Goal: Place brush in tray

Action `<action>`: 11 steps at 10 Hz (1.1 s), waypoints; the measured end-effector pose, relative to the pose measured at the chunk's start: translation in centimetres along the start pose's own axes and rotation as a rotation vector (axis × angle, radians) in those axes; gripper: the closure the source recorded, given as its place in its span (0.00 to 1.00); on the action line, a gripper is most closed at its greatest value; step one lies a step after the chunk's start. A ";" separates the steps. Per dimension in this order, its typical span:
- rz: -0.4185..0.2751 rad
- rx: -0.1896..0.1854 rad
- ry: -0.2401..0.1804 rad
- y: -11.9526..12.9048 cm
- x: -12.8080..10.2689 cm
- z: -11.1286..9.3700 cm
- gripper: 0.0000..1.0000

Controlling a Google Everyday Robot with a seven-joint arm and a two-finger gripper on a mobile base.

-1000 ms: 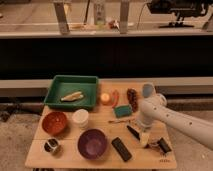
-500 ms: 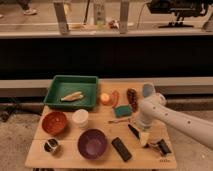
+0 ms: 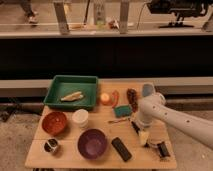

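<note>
tray (image 3: 54, 86) at back-left corner, pale oblong item (image 3: 71, 96) lying inside. black block (image 3: 121, 148) near front edge, mid-table. gripper (image 3: 142, 134) pointing down toward the right edge, just right of the block; open or closed: can't tell. black piece by front-right corner is part of the gripper. brush: can't clearly make out where, apparently not held.

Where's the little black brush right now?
In the camera view the brush can't be clearly made out; the black piece near the front right corner of the table is part of the claw, which hangs just right of the black block.
</note>
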 end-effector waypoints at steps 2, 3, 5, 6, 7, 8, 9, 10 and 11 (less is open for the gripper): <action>0.000 -0.001 0.001 0.0 0.0 0.0 0.25; 0.008 -0.002 0.000 0.0 0.0 0.1 0.33; 0.027 -0.001 -0.002 -0.1 0.1 0.1 0.55; 0.026 0.000 0.001 -0.1 0.1 -0.1 0.65; 0.029 -0.001 -0.001 -0.1 0.1 -0.2 0.73; 0.029 0.002 -0.001 -0.1 0.1 -0.5 0.84; 0.026 -0.001 -0.001 -0.1 0.0 -0.7 0.94; 0.026 -0.004 0.000 0.0 0.1 -0.8 0.99; 0.028 -0.005 0.000 0.1 0.2 -0.8 1.00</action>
